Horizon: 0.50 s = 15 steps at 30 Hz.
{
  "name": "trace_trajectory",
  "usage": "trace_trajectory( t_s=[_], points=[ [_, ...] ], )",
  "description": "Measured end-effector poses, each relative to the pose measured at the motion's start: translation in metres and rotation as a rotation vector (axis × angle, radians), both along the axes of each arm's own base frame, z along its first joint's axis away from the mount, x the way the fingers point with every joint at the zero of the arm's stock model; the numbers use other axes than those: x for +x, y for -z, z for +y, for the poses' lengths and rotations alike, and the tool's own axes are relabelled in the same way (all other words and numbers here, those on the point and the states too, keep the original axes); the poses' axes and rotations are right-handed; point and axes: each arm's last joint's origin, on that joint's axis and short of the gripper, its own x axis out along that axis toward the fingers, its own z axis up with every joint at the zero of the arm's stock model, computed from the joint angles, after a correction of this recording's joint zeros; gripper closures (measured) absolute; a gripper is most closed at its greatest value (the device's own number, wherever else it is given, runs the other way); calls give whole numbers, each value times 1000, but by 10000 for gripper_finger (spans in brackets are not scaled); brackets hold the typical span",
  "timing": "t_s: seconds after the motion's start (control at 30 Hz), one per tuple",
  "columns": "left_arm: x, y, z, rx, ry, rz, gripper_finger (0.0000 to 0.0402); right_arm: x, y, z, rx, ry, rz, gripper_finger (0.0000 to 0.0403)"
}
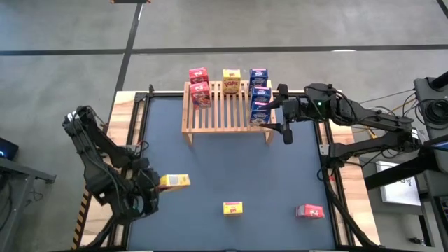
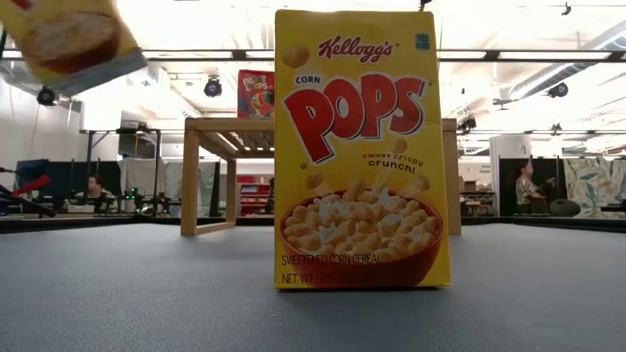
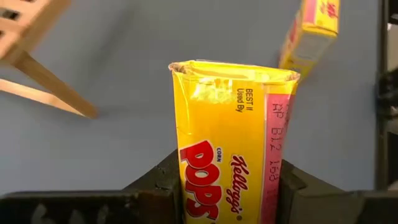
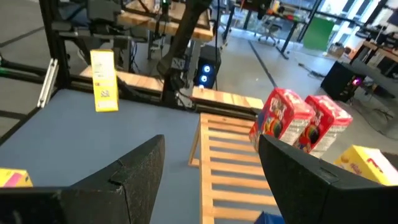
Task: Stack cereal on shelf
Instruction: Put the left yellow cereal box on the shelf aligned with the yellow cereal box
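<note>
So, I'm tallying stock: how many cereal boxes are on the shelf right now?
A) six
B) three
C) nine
A: the high view shows two red boxes, one yellow box and three blue boxes on the shelf.

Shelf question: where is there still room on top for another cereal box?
The shelf has bare slats across its near half, below the red boxes and the yellow box. The far edge is crowded, and the blue boxes fill the right end.
</note>
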Motion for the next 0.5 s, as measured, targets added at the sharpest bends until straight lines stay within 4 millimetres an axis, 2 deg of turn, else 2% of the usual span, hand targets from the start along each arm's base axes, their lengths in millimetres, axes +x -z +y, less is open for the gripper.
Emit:
trace_trajectory(
  t_s=[0.37, 0.5],
  points=[
    [12, -12, 22, 124, 5, -90, 287, -1, -4, 1, -2, -22, -40, 154],
    [15, -18, 27, 186, 10, -146, 286, 6, -3, 0, 5, -38, -51, 154]
  ],
)
